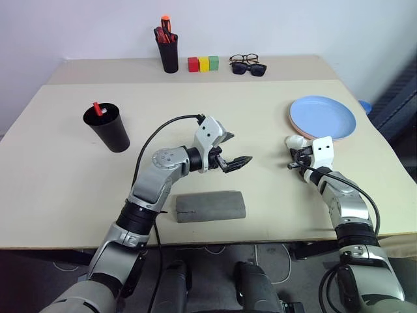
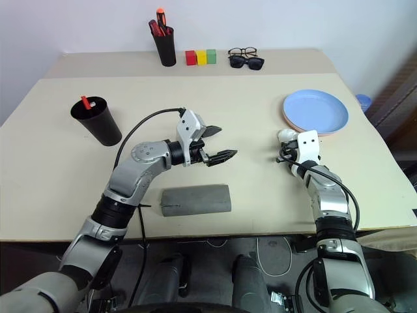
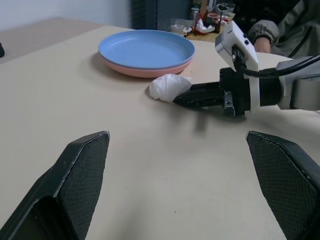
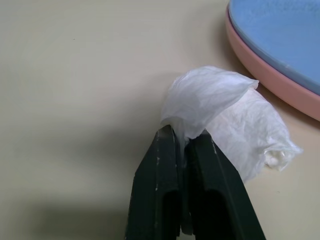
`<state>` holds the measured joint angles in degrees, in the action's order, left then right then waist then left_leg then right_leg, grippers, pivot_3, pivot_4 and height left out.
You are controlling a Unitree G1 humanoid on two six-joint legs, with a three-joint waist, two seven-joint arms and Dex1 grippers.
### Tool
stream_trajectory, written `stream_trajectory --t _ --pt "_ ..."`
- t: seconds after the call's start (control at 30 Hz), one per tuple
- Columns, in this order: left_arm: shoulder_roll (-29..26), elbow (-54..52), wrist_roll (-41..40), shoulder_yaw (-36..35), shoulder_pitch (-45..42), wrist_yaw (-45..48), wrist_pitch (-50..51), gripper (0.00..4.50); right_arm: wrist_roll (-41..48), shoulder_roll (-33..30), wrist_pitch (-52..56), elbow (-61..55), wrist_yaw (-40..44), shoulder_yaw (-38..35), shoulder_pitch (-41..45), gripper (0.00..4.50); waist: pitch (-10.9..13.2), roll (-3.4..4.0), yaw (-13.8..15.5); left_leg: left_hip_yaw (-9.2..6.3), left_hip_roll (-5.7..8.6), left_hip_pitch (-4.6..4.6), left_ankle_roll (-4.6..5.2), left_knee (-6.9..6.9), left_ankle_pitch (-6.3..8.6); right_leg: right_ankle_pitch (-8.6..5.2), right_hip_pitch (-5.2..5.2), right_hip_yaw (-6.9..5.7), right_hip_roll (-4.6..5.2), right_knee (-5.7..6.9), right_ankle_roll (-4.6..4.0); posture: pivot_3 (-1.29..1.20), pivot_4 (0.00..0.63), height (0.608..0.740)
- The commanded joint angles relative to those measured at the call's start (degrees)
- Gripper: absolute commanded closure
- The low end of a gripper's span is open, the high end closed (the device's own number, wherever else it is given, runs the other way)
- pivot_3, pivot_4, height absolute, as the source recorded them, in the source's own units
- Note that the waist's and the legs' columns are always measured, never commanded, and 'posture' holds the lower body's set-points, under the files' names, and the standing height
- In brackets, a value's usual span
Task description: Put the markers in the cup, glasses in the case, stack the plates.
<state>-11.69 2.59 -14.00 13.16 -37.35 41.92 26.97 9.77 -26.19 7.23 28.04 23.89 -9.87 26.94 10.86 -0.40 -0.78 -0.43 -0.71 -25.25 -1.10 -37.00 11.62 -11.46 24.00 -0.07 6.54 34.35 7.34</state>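
Right pincer [image 4: 182,137] clamped on a crumpled white tissue [image 4: 230,117] lying on the counter [image 1: 260,130], just beside the stacked plates [image 1: 323,117], blue atop pink. Left pincer [image 1: 231,151] spread wide above the closed grey case [image 1: 210,206].

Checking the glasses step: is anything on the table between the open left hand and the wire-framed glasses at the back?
Nothing visible blocks it. Bare table lies between the left hand and the glasses; black sunglasses sit right against them, in front.
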Motion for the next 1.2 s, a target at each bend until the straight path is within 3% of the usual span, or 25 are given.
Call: stream_trajectory --t 0.03,0.13,0.23,0.5,0.6,0.7,0.83,1.03,1.1,1.2 --pt "0.41 -2.50 -0.52 -0.54 0.72 -0.41 -0.54 0.00 1.48 -1.87 -0.20 -6.96 -0.32 -2.57 1.70 4.45 0.00 0.00 0.01 0.00 0.00 0.00 0.00 0.01 0.00 0.00 0.00 0.00 0.00 0.00 0.00 0.00 0.150 0.740" --pt "0.65 -2.74 -0.53 -0.43 1.02 -0.60 -0.39 0.00 2.57 -3.40 0.92 -8.00 0.52 -3.44 5.18 4.45 0.00 0.00 -0.01 0.00 0.00 0.00 0.00 0.00 0.00 0.00 0.01 0.00 0.00 0.01 0.00 0.00 0.150 0.740" --pt "0.94 -2.14 -0.39 -0.51 0.69 -0.85 -0.29 0.00 1.60 -5.91 -0.41 -1.82 1.18 -3.40 11.67 4.45 0.00 0.01 -0.09 0.00 0.00 0.01 0.00 0.00 0.00 -0.05 0.01 0.00 0.00 0.01 -0.09 0.00 0.150 0.740" --pt "0.37 -3.28 -0.31 -1.09 1.22 -1.71 0.45 0.00 -6.41 -11.02 -14.13 32.65 1.23 0.41 30.85 4.45 0.01 -0.01 -0.08 0.02 0.00 -0.01 0.00 0.09 0.00 -0.05 0.00 0.00 0.00 -0.11 -0.09 0.00 0.150 0.740" --pt "-0.14 -4.80 -0.47 -1.78 2.08 -2.60 1.47 0.00 -9.24 -11.96 -16.76 41.01 -1.21 1.66 35.16 3.59 0.02 0.01 -0.18 0.03 0.00 -0.03 0.00 0.11 0.00 0.01 0.02 0.00 0.00 -0.11 0.01 0.00 0.150 0.740" --pt "-0.80 -6.86 -0.81 -2.53 3.38 -3.73 2.60 0.00 -11.34 -12.45 -18.61 44.83 -3.37 2.41 37.28 2.15 0.03 0.02 -0.29 0.03 0.00 -0.02 0.00 0.14 0.00 0.01 0.04 0.01 0.00 -0.10 0.02 0.00 0.150 0.740" --pt "-1.54 -8.52 -0.76 -3.11 5.06 -4.74 2.22 0.00 -12.44 -13.36 -21.49 45.51 -3.42 2.50 37.82 2.15 0.03 0.02 -0.34 0.03 0.00 -0.02 0.00 0.13 0.00 0.01 0.04 0.01 0.00 -0.09 0.01 0.00 0.150 0.740" --pt "-4.14 -10.84 1.65 -3.25 10.62 -5.18 -4.24 0.00 -8.95 -13.40 -28.25 39.48 6.97 0.85 32.32 2.15 0.03 0.02 -0.38 0.03 0.00 -0.01 0.00 0.16 0.00 0.02 0.04 0.01 0.00 -0.10 0.04 0.00 0.150 0.740" --pt "-4.72 -12.30 1.36 -3.89 12.88 -5.20 -5.87 0.00 -4.88 -12.94 -26.28 32.82 14.02 -0.50 27.82 2.15 0.03 0.02 -0.34 0.03 0.00 -0.01 0.00 0.16 0.00 0.02 0.04 0.01 0.00 -0.10 0.04 0.00 0.150 0.740" --pt "-5.80 -14.23 0.47 -5.70 16.15 -5.18 -7.64 0.00 1.42 -12.55 -19.33 14.08 20.05 -1.75 16.00 2.15 0.03 0.03 0.25 0.01 0.00 -0.02 0.00 0.13 0.00 0.03 0.02 0.01 0.00 -0.10 0.05 0.00 0.150 0.740"
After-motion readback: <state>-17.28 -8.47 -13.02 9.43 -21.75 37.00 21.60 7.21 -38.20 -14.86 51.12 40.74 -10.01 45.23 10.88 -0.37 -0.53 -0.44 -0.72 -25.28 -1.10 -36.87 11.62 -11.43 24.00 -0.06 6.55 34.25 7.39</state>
